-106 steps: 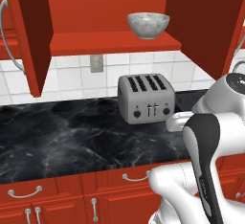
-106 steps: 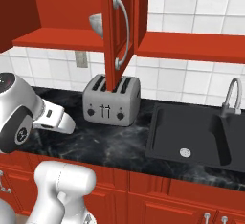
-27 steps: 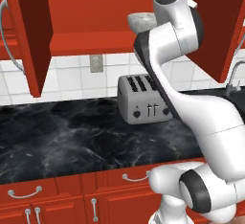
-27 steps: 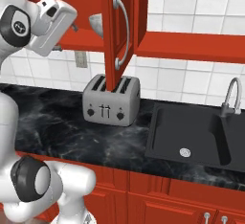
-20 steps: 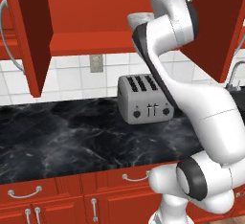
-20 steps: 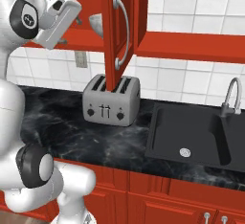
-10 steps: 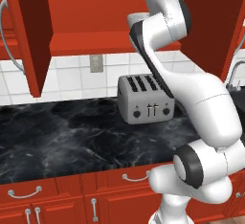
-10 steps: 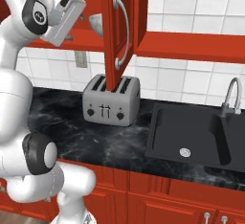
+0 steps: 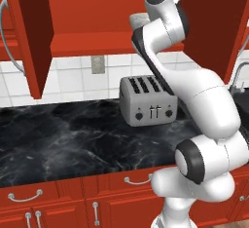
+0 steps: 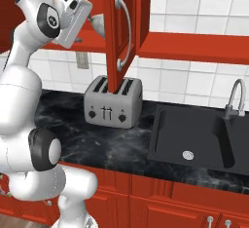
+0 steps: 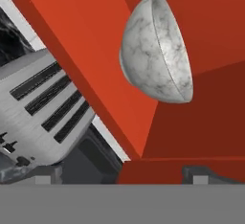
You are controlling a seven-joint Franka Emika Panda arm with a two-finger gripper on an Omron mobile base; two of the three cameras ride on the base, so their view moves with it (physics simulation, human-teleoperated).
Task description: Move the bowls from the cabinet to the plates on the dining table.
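Raised high, with the gripper (image 10: pixel 90 20) level with the shelf (image 9: pixel 92 44) of the open red wall cabinet (image 9: pixel 29 37). Jaws spread as wide as they go, gripping nothing; finger tips (image 11: pixel 196 174) dark and low at the bottom of the hand view, well apart from each other. Straight ahead of them, close but not touching: a mottled white-grey bowl (image 11: pixel 155 48) with a stone look, resting on the cabinet shelf, shown rolled sideways in the hand view because of the tilt of the hand. From the right base view, just a sliver of that bowl (image 10: pixel 98 25) visible between the gripper and the edge of the open cabinet door (image 10: pixel 124 27) with its long curved silver handle (image 10: pixel 125 32). From the left base view, bowl partly hidden behind the arm's upper links.

Below the shelf, a silver four-slot toaster (image 9: pixel 147 100) on the black marble-look counter (image 9: pixel 58 144), against the white tiled wall (image 9: pixel 73 73). To the right on the same counter, a black sink (image 10: pixel 194 137) with a curved tap (image 10: pixel 236 98). Red drawer fronts (image 9: pixel 39 195) with short silver handles under the counter edge.
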